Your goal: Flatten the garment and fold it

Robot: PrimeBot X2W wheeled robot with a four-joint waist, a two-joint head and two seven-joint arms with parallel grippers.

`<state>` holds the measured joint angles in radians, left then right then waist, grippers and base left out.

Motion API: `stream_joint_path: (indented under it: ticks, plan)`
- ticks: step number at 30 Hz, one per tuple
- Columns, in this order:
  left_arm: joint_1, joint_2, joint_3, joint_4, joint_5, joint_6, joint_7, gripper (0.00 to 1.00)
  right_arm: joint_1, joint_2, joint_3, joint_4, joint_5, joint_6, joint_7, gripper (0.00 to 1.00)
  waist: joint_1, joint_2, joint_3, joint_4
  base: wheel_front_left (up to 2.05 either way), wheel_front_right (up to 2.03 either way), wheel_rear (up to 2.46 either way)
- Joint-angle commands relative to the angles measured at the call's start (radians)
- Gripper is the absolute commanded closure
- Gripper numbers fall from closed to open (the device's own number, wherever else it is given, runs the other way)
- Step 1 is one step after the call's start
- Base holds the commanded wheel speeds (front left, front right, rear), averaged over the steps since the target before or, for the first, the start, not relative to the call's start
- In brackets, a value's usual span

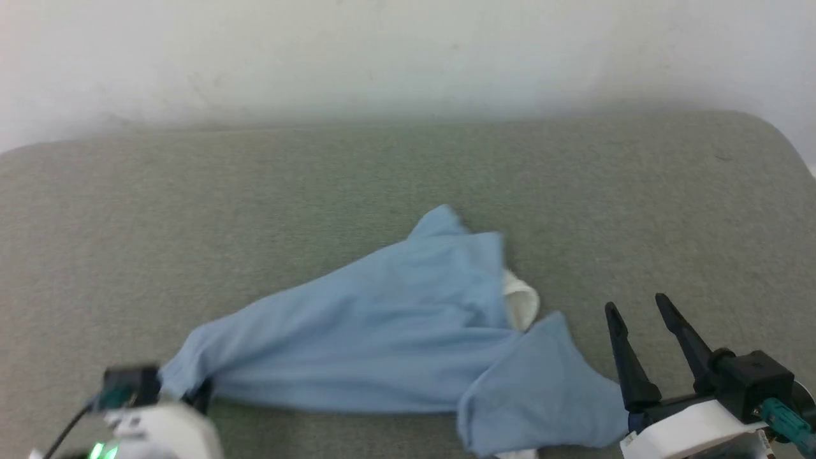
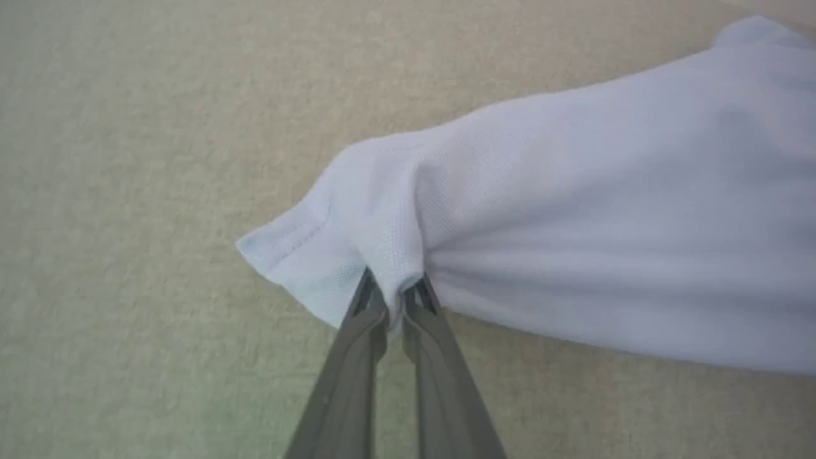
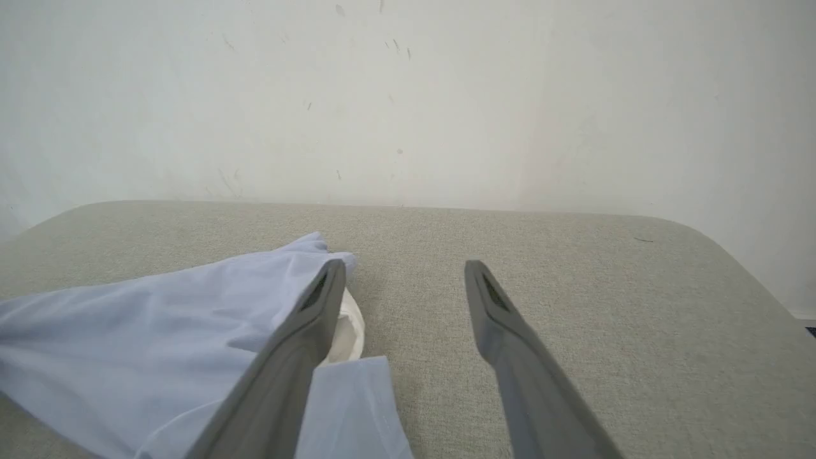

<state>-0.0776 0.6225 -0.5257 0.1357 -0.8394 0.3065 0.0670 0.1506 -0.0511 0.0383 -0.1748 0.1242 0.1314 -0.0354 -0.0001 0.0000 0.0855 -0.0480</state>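
Note:
The garment [image 1: 395, 331], a light blue shirt with a bit of white collar [image 1: 521, 305] showing, lies crumpled and stretched across the grey-green surface. Its left end is pinched by my left gripper [image 2: 394, 290], whose two fingers are shut on a fold of the fabric beside a stitched hem [image 2: 280, 245]. In the head view that gripper's body [image 1: 150, 408] sits at the lower left against the cloth. My right gripper [image 1: 639, 305] hovers open at the lower right, just right of the shirt's near flap [image 1: 542, 389]. In its wrist view the right gripper [image 3: 405, 268] has bare surface between its fingers.
A grey-green padded surface [image 1: 255, 210] with rounded corners spreads under everything. A pale wall [image 1: 408, 57] stands behind its far edge. The surface's right corner [image 1: 774, 137] curves off near the wall.

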Motion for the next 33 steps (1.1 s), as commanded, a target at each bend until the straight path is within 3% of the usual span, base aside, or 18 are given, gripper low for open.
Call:
stream_joint_path:
  ticks: [1,5,6,7,11,16,21,27,33]
  plan:
    - [0.059,0.016,0.022,-0.019,-0.022,0.034,-0.008,1.00,0.007,0.001,0.000,-0.007,0.004,-0.001,0.003,0.00,0.0001,0.0000,-0.029,0.048,0.00,0.00,0.00]
    - [0.181,0.019,0.047,-0.082,-0.065,0.092,-0.011,0.99,0.014,0.001,-0.002,-0.011,0.006,-0.001,0.009,0.00,0.0001,0.0000,-0.036,0.075,0.00,0.00,0.00]
    - [0.193,0.016,0.049,-0.092,-0.071,0.098,-0.012,0.20,0.014,0.001,0.001,-0.011,0.006,-0.001,0.010,0.00,0.0001,0.0000,-0.037,0.077,0.00,0.00,0.00]
    - [0.198,0.012,0.050,-0.102,-0.070,0.105,-0.018,0.00,0.014,0.001,0.003,-0.012,0.005,-0.001,0.012,0.00,0.0001,0.0000,-0.038,0.079,0.00,0.00,0.00]
    - [0.171,-0.001,0.053,-0.153,-0.045,0.105,-0.059,0.00,0.013,0.001,0.004,-0.016,0.004,-0.001,0.017,0.00,0.0001,0.0000,-0.044,0.083,0.00,0.00,0.00]
    - [0.089,0.002,0.036,-0.186,0.005,0.074,-0.084,0.00,0.008,0.001,0.005,-0.022,0.002,-0.001,0.019,0.00,0.0001,0.0000,-0.041,0.072,0.00,0.00,0.00]
    - [-0.115,-0.021,-0.039,-0.161,0.052,-0.026,-0.008,0.00,-0.011,0.001,0.007,-0.028,0.003,-0.001,0.018,0.00,0.0001,0.0000,-0.003,0.044,0.00,0.00,0.00]
    - [-0.303,-0.081,-0.113,0.018,0.047,-0.160,0.087,0.00,-0.040,0.001,0.017,-0.013,0.010,-0.001,0.010,0.00,0.0001,0.0000,0.040,0.002,0.00,0.00,0.00]
    - [-0.400,-0.103,-0.142,0.217,0.028,-0.224,0.173,0.00,-0.060,0.001,0.023,-0.002,0.016,-0.001,0.000,0.00,0.0001,0.0000,0.072,-0.031,0.00,0.00,0.00]
